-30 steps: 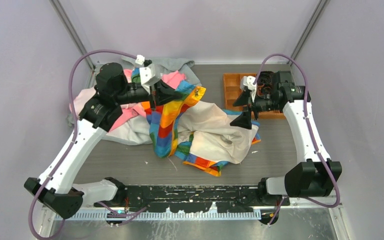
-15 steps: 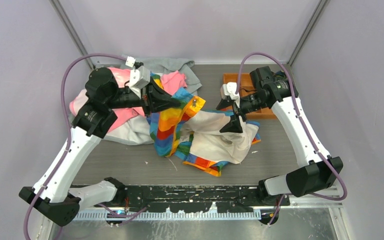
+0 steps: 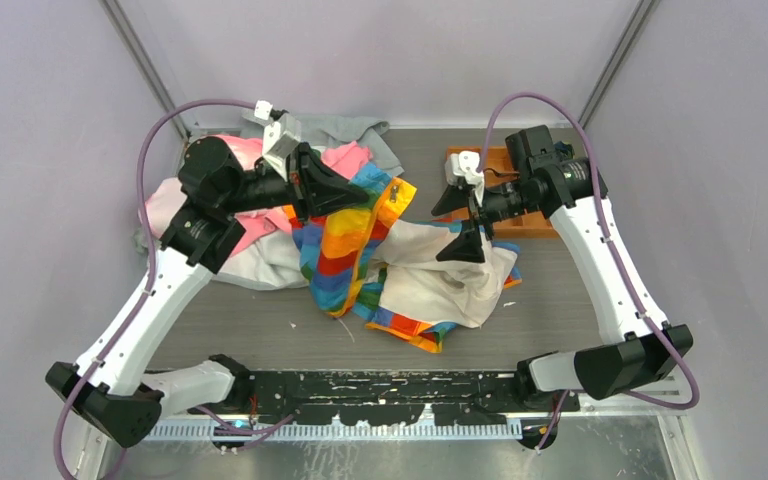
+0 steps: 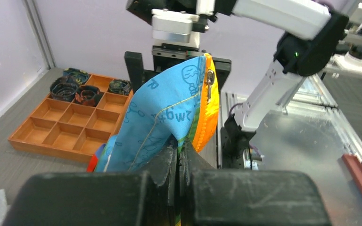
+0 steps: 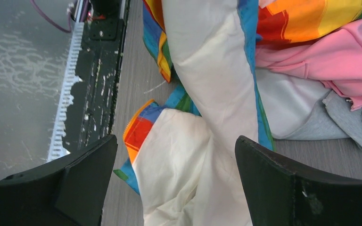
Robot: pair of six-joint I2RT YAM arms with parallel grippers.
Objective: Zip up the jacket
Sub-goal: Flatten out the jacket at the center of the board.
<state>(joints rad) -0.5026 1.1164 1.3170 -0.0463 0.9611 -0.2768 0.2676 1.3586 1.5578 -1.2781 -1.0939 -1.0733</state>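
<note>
While the left gripper [image 3: 363,198] stands shut on a fold of the small soft jacket with horizontal rainbow stripes [image 3: 338,245], that garment lies crumpled at the middle of the grey table [image 3: 560,290], much of its cream lining [image 3: 430,275] turned upward. The pinched fold is lifted off the table at the jacket's far left part. In the left wrist view the black fingers [image 4: 167,157] are pressed together with blue printed fabric [image 4: 165,110] rising out from between them. The orange front zipper edge [image 4: 206,117] runs along the right side of that raised fold, and a small metal zipper pull [image 4: 209,84] hangs near its top.

The right gripper [image 3: 457,222] has its jaws spread wide and holds nothing. It hangs over the right part of the cream lining; its lower fingertip does not touch the cloth. From the right wrist view, the two black fingers [image 5: 87,176] frame the lining and a striped hem below them.

A soft pink garment [image 3: 256,228] lies to the left of the jacket, touching it, and a grey garment [image 3: 348,128] lies crumpled at the far edge behind both. An orange compartmented tray [image 4: 59,129] sits at the far right, with dark coiled items [image 4: 66,87] in its far compartments.
</note>
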